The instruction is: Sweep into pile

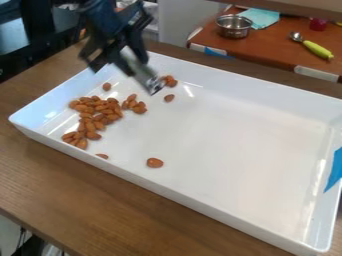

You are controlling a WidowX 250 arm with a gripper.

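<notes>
Sweeping looks under way: the fingers (119, 59), apparently closed on a silvery tool (141, 74), hang over the white tray (220, 120) beside loosely heaped almonds (97, 114); next, draw the lone front almond (154, 162) leftward into the heap
</notes>
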